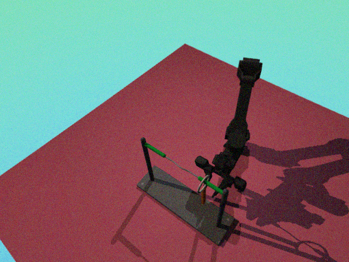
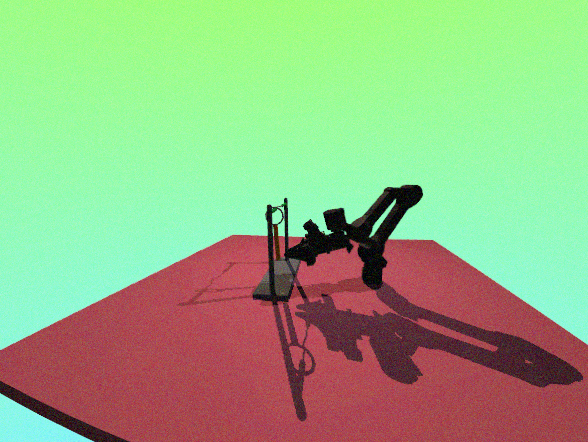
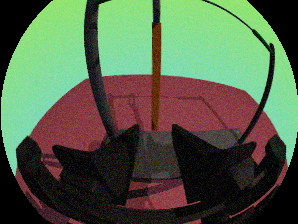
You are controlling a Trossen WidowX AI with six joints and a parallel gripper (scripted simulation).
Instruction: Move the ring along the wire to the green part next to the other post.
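The black robot arm (image 1: 241, 118) is standing beside the dark grey base plate (image 1: 170, 192); it should be pulling straight back, avoiding the thin grey wire (image 1: 181, 167). Its gripper (image 3: 154, 156) is gaping partly, empty. The pale ring with orange handle (image 1: 203, 191) is hanging on the green sleeve (image 1: 211, 185).

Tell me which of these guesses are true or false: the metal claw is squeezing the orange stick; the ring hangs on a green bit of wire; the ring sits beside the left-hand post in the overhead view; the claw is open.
1. The gripper is squeezing the orange handle. False: the handle hangs ahead of the fingers, apart from them.
2. The ring hangs on a green part of the wire. True.
3. The ring sits beside the left-hand post in the top view. False: it is next to the right-hand post.
4. The gripper is open. True: its fingers stand apart with nothing between them.
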